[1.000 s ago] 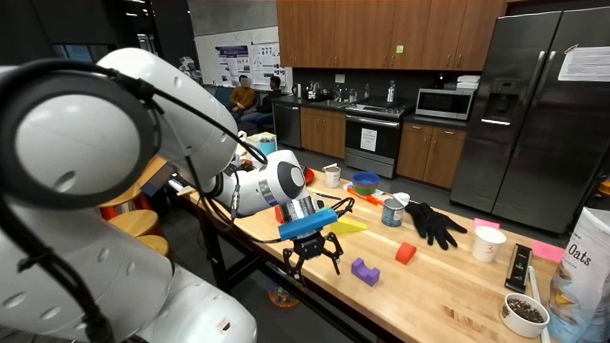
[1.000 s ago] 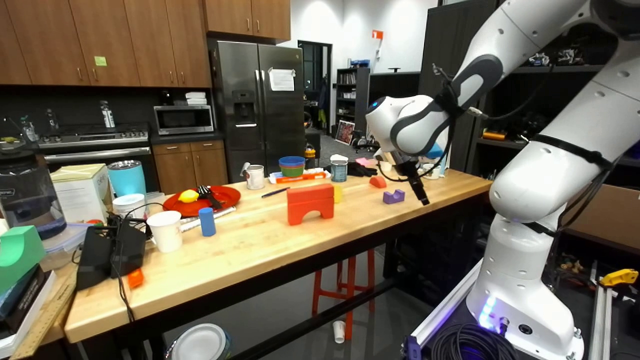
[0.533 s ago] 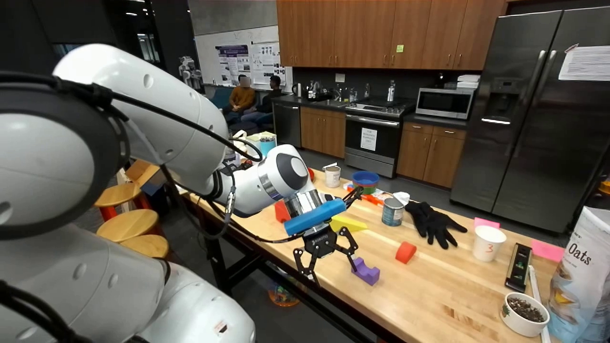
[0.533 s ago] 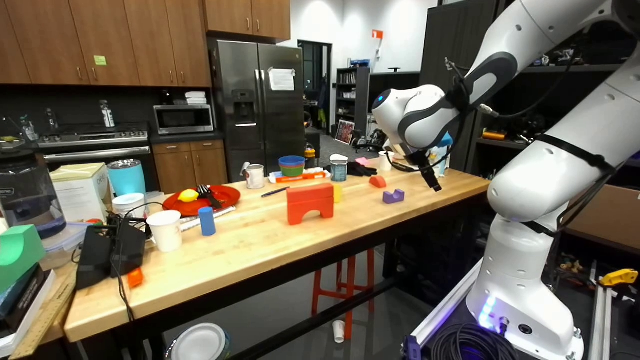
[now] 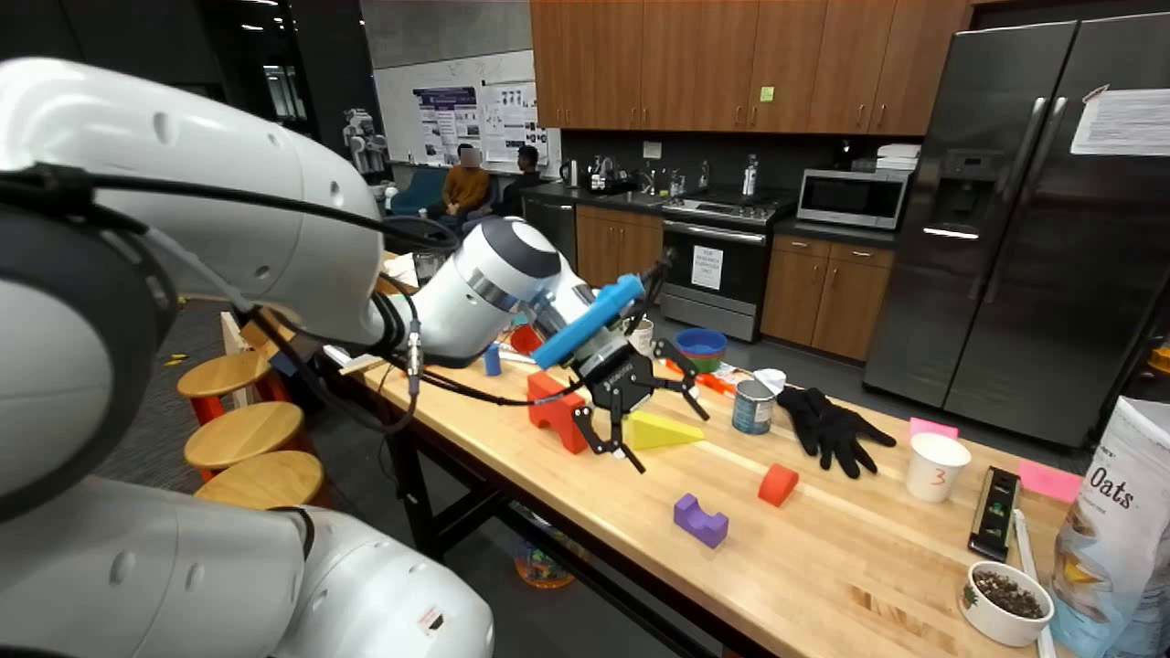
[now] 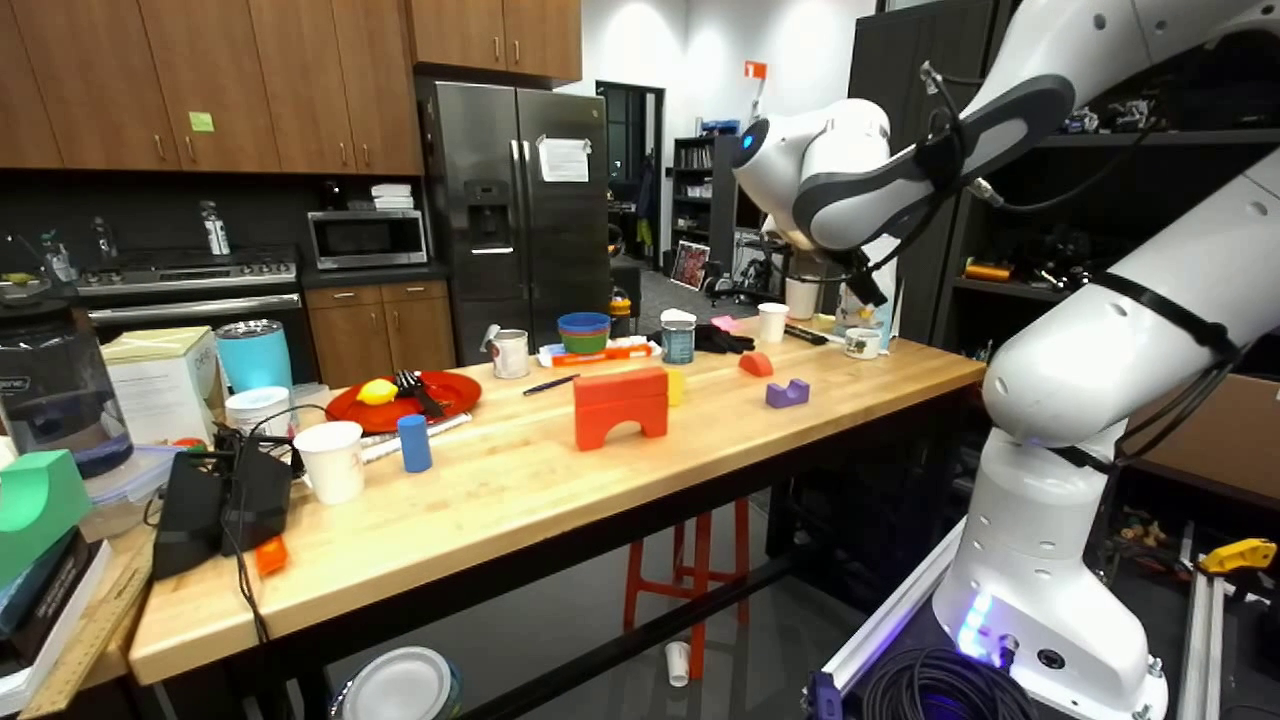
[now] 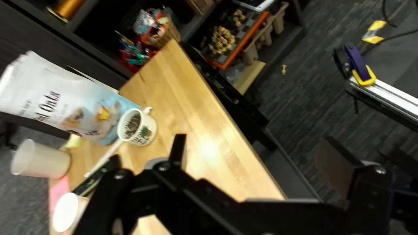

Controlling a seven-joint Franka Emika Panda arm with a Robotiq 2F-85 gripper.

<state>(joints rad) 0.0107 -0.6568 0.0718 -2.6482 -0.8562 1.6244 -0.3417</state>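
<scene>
1. Pale wooden table (image 5: 795, 567) carries one purple U-notched block (image 5: 700, 524), perhaps of foam.
2. Raised well apart from this block, the black two-fingered tool (image 5: 674, 444) hangs spread wide, holding nothing.
3. I judge the step as free positioning; grasping would next call for lowering.

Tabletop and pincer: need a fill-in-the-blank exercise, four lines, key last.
Holding nothing, the pincer stands ____ rather than shut.
The U-notched block beside the red half-round block is colored ____.
The white cup by the pink sticky notes bears the digit ____.
The largest word on the standing food bag is ____.

Missing words: open; purple; 3; Oats.
</scene>
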